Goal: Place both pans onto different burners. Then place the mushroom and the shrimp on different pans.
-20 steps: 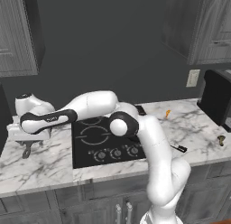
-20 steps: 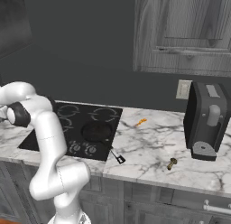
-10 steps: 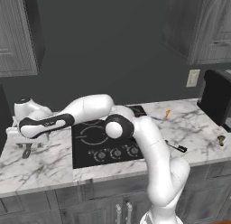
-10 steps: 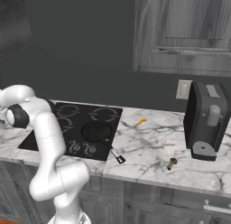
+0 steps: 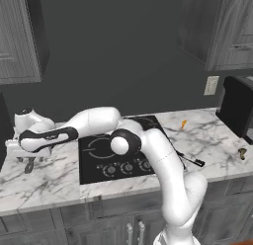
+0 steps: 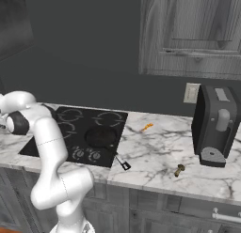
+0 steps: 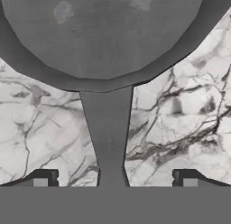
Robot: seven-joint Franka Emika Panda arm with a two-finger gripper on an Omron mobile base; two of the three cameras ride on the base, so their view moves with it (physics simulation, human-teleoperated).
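Note:
In the hand view the dull-grey skillet [image 7: 103,33] lies on the marble, and its straight handle [image 7: 108,128] runs down between the tips of my gripper [image 7: 113,180], which is open, a tip on each side and apart from it. In the left base view my gripper [image 5: 29,162] hangs low over the counter left of the cooktop [image 5: 99,150]. The smaller black pan [image 6: 101,137] sits on the front right burner, its thin handle [image 5: 190,160] sticking out over the marble. The orange shrimp [image 5: 183,124] [image 6: 147,127] and the brown mushroom [image 5: 242,152] [image 6: 179,169] lie on the counter to the right.
A dark coffee machine [image 6: 216,124] stands at the far right by the wall. The cooktop's knobs [image 5: 126,167] run along its front edge. Cabinets hang above on both sides. The arm stretches across the cooktop's left half.
The forearm has shifted slightly left and sunk a little. The gripper has stayed open over the left counter, and the pans, shrimp and mushroom have not moved.

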